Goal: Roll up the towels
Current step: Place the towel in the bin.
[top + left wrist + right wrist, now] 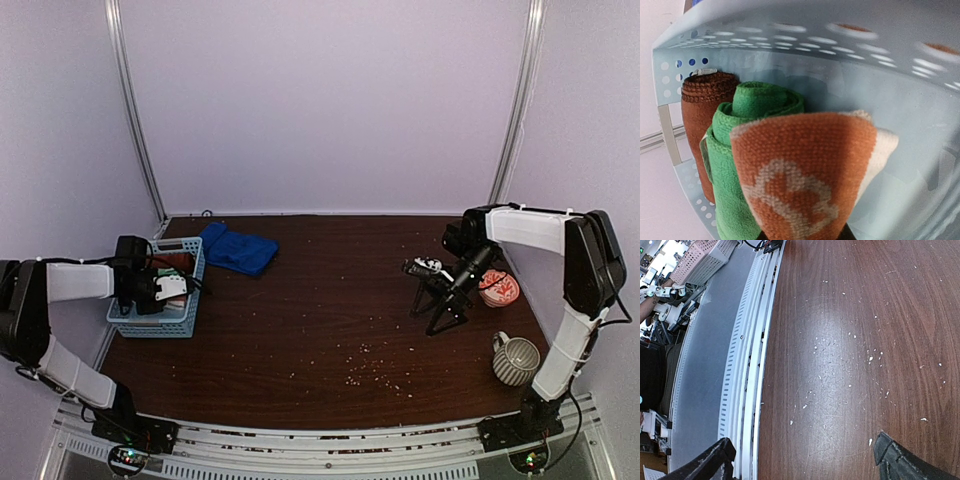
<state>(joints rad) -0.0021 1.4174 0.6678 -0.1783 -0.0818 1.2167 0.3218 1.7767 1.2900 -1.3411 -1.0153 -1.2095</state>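
Working on a dark table [320, 330] flecked with crumbs, under pale walls. Gripping the rolled orange towel [805, 170] in the left jaws, closed on its lower end and mostly hidden beneath it, and holding it within the walls of the basket [150, 328]. Not managing to tell whether the roll is touching the basket floor yet. Sharing that basket with the green towel [755, 107] and the red towel [702, 95], both rolled and lying side by side, the green one just beside the orange roll. Leaving the blue towel [238, 250] crumpled and unrolled on the table just behind the basket's far right corner. Holding the right jaws wide open, gripping nothing, low over bare wood well to the right of the basket.

Judging the step in hand as seating the orange roll in the basket. Aiming, for a clean placement, at laying it lengthwise in the free space beside the green towel and leaning it lightly against that neighbour or the basket wall for support. Opening only once it is resting on the basket floor, so as not to let the roll spring loose. Lifting straight up out of the basket afterwards, avoiding snagging the cloth or shifting the other rolls. Probably turning after that to the blue towel behind the basket, seemingly the one piece not yet rolled.
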